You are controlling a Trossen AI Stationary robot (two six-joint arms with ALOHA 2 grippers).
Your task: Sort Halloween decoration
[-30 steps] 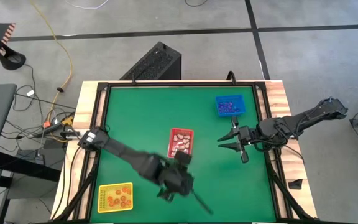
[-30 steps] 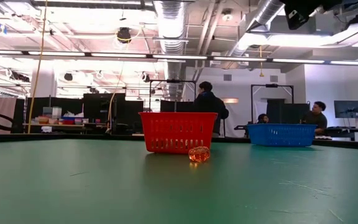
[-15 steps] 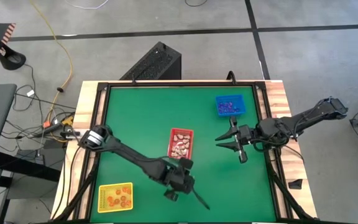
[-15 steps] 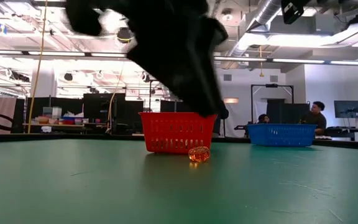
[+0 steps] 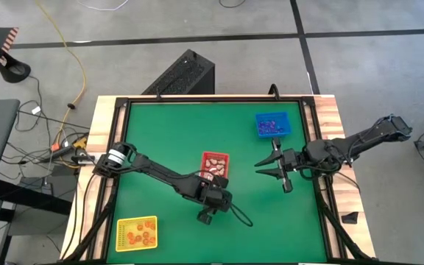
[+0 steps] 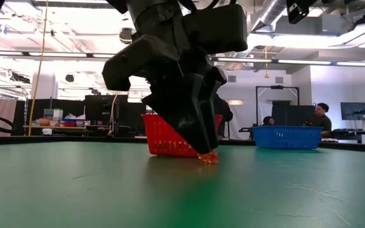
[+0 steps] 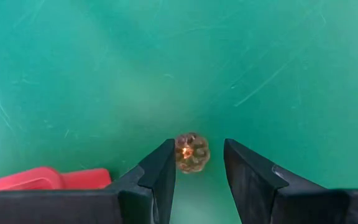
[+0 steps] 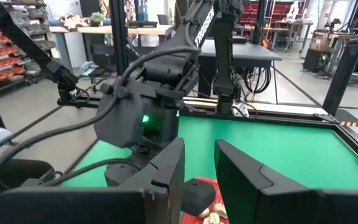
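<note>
Green felt fills most of what I get from the high view, with my left gripper (image 5: 206,216) down near the middle of the table (image 5: 160,140), just below the red tray (image 5: 213,168), which has pale trinkets in it. Over by the right edge my right gripper (image 5: 269,168) hangs with its fingers spread apart, holding nothing. The blue tray (image 5: 271,124) sits up toward the far right with dark purple bits inside, and the yellow tray (image 5: 136,234) is at the near left with orange ones. From the low view the left gripper (image 6: 203,152) comes down right in front of the red tray (image 6: 163,136), and I can just see the orange trinket (image 6: 208,158) on the felt at its tips; the blue tray (image 6: 286,137) is off to the side, and a person (image 6: 324,118) sits in the room behind. On the left wrist view the orange trinket (image 7: 192,152) lies on the table between my two fingers (image 7: 159,174), which stand open either side of it with no squeeze on it yet, and a corner of the red tray (image 7: 45,179) shows beside them. On the right wrist view my own fingers (image 8: 166,171) are parted, looking across at the left arm (image 8: 142,118) and a few pale trinkets (image 8: 213,214).
</note>
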